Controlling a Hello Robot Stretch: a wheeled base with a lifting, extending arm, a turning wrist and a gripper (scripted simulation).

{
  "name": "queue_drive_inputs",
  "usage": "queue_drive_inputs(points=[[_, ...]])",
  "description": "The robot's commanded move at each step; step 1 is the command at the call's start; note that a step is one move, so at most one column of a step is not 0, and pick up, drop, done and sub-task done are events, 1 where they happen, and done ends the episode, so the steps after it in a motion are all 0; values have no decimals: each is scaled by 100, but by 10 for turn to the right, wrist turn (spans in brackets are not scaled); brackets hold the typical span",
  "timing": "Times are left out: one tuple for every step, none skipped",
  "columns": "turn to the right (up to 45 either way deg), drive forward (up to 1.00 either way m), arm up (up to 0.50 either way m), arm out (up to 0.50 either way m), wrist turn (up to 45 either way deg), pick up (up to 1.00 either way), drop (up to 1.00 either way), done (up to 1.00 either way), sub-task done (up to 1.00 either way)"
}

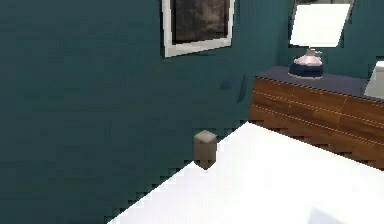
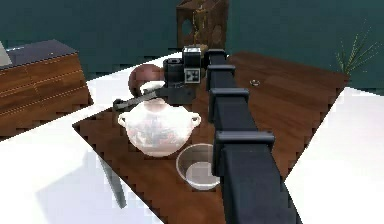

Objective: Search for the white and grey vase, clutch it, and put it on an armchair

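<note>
While the arm (image 2: 240, 130) reaches over the bench (image 2: 300, 95), the jaws sit at the white and grey vase (image 2: 160, 128) | vase stands on the bench (near its corner) | hold: cannot tell | clear bowl (image 2: 200, 165) on the bench too

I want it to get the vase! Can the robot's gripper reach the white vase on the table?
Probably yes. The gripper is right at the top of the white vase, with nothing standing between them. The glass bowl sits apart, out of the way. Whether they touch, I can't tell.
</note>
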Motion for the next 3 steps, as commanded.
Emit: queue_drive_inputs(points=[[0, 0, 0, 0, 150, 0, 0, 0, 0], [0, 0, -22, 0, 0, 0, 0, 0, 0], [0, 0, 0, 0, 0, 100, 0, 0, 0]])
